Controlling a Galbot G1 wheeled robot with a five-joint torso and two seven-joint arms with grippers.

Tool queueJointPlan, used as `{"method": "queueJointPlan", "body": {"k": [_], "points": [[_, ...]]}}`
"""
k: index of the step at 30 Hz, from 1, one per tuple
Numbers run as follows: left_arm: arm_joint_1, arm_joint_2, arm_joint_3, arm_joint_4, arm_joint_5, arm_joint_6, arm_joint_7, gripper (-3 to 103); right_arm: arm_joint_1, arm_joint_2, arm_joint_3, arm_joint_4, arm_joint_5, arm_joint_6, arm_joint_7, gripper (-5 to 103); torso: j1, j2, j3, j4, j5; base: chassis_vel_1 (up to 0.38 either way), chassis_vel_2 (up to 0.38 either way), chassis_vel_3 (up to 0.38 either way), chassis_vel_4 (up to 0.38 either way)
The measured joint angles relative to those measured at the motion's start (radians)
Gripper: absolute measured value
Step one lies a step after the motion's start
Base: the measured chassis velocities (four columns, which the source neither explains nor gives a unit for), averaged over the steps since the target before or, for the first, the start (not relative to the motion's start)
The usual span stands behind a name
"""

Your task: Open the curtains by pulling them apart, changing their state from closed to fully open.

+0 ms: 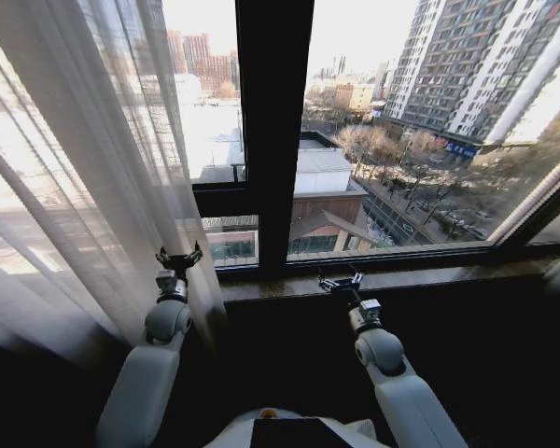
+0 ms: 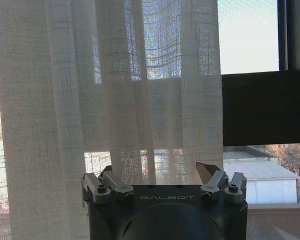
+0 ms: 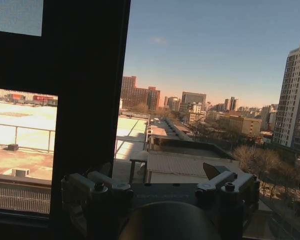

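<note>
Left wrist view reads "GALBOT" on the left gripper point(image 2: 162, 175), fingers point(image 2: 112, 181) spread wide, empty, just before the curtains point(image 2: 105, 100). Right gripper point(image 1: 341, 280) is open too, empty, near the window sill point(image 1: 429, 273). Beyond stands the black window frame point(image 1: 273, 131).

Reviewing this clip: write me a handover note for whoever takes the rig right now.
Left gripper: open, raised at the edge of the left sheer white pleated curtain panel, not gripping it.
Right gripper: open, holding nothing, hovering over the dark window sill in front of the black window frame bar.
Done: the middle and right panes are uncovered; the right sheer curtain panel is bunched at the far right edge.
Left: the left panel covers the left pane; it looks as if it may need pulling further aside for fully open.
</note>
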Motion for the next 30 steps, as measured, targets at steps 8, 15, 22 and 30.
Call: {"method": "queueJointPlan", "body": {"k": [8, 15, 22, 30], "points": [[0.0, 0.02, -0.017, 0.001, -0.014, -0.012, 0.074, 54, -0.006, 0.007, 0.001, -0.001, -0.003, 0.005, 0.001, 100, 0.0, 0.0, 0.0, 0.0, 0.0, 0.0, 0.0, 0.0, 0.0], [0.004, 0.027, -0.03, 0.001, -0.02, -0.022, 0.1, 32, 0.001, 0.009, -0.001, -0.004, -0.003, 0.006, 0.004, 100, 0.0, 0.0, 0.0, 0.0, 0.0001, 0.0, 0.0, 0.0, 0.0], [0.002, 0.045, -0.033, -0.017, -0.039, -0.015, 0.101, 2, 0.016, 0.023, -0.008, -0.017, -0.004, 0.005, 0.004, 100, 0.0, 0.0, 0.0, 0.0, 0.0001, 0.0, 0.0, 0.0, 0.0], [0.001, 0.053, -0.039, -0.023, -0.053, -0.004, 0.101, 0, 0.024, 0.027, -0.009, -0.024, -0.004, 0.004, 0.004, 100, 0.0, 0.0, 0.0, 0.0, 0.0, 0.0, 0.0, 0.0, 0.0]]}}
